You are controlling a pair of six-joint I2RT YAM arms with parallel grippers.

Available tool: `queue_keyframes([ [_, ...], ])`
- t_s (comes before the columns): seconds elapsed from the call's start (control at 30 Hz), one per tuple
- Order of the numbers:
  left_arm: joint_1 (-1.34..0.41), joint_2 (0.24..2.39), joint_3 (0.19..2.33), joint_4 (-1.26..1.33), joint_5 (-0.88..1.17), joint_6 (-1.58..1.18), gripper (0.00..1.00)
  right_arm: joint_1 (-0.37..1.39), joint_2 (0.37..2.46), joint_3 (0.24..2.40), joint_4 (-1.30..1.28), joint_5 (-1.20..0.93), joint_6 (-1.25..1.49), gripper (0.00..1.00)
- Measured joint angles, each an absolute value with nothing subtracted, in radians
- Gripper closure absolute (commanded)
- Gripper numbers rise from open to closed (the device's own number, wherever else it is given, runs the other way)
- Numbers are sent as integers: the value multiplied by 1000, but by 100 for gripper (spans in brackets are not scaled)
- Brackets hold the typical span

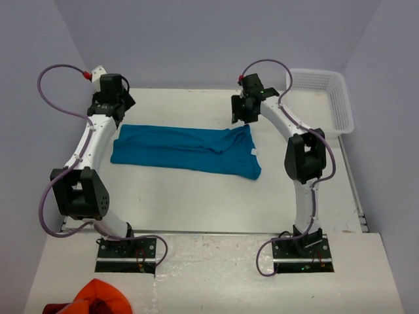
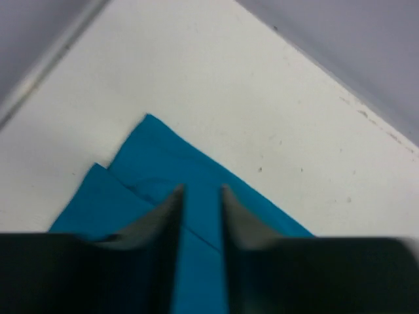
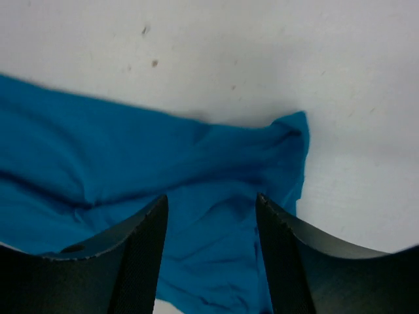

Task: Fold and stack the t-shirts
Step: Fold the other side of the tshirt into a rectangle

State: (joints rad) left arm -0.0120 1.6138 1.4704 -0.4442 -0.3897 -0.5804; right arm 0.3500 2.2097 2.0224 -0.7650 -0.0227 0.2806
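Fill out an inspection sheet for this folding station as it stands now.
Surface: white table, a few small dark specks.
Job's things: one teal t-shirt, folded into a long band, lying flat between the arms; no stack yet.
Clutter: orange-red bunched cloth at the near left; white basket at the far right, apparently empty.
Grippers: left gripper and right gripper both open, over the shirt's ends, holding nothing.
Cables: purple cables loop from each arm, off the shirt.
Surroundings: plain pale walls; nothing else seen.
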Motion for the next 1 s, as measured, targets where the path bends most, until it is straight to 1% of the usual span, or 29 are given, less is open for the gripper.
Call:
queue_keyframes([
  [0.03,-12,1616,1454,-429,-354,-582,100,360,2169,1956,-756,-38,281,46],
  [0.07,-15,1625,1430,-419,-318,-577,100,373,2138,1910,-760,-49,279,51],
  [0.13,-31,1660,1387,-414,-251,-574,100,415,2102,1861,-776,-67,274,55],
  [0.3,-126,1728,1284,-418,-197,-575,100,527,2096,1822,-768,-77,268,54],
  [0.47,-208,1728,1248,-412,-189,-575,100,550,2096,1787,-772,-102,268,50],
  [0.53,-212,1728,1244,-409,-189,-574,100,546,2096,1780,-767,-102,268,50],
  [0.8,-210,1718,1228,-405,-188,-571,100,545,2107,1755,-754,-109,268,55],
  [1.0,-210,1696,1228,-403,-187,-571,100,545,2151,1758,-746,-123,268,57],
])
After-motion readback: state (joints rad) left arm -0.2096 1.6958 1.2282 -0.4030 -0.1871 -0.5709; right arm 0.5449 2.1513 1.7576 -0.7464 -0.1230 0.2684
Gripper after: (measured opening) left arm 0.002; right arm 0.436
